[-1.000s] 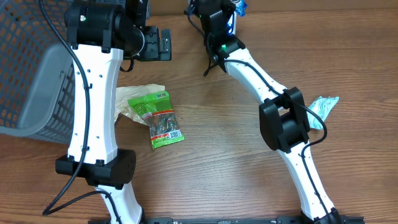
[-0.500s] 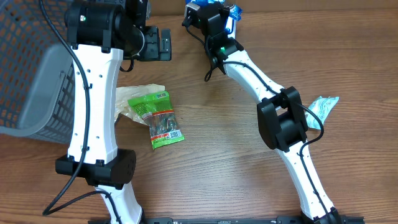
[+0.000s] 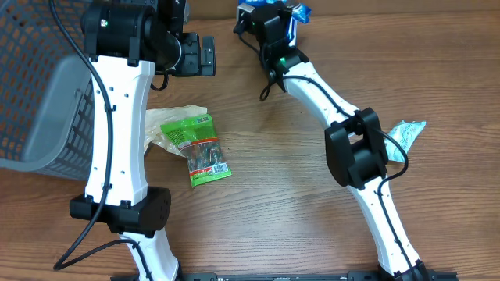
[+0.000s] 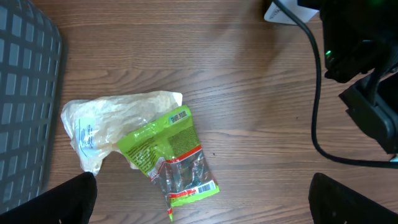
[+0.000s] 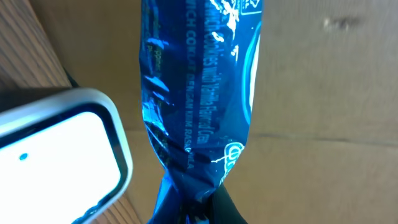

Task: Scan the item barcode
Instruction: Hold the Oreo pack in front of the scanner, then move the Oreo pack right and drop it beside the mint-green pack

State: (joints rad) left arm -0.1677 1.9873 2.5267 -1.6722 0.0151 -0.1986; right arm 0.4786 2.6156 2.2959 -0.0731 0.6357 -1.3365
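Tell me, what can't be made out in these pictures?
- Blue packet: the right wrist view shows no barcode, and the top edge cuts the packet off.
- White device: in the right wrist view the left edge cuts it off, so it is unclear what it is.
- Green packet: overhead, the print is too small to read.
- Teal packet: overhead, it is partly behind the right arm.

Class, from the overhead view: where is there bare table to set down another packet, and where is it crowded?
Free: the table between the green packet and the right arm, and the right edge below the teal packet. Crowded: the left, with basket, pale bag and left arm.
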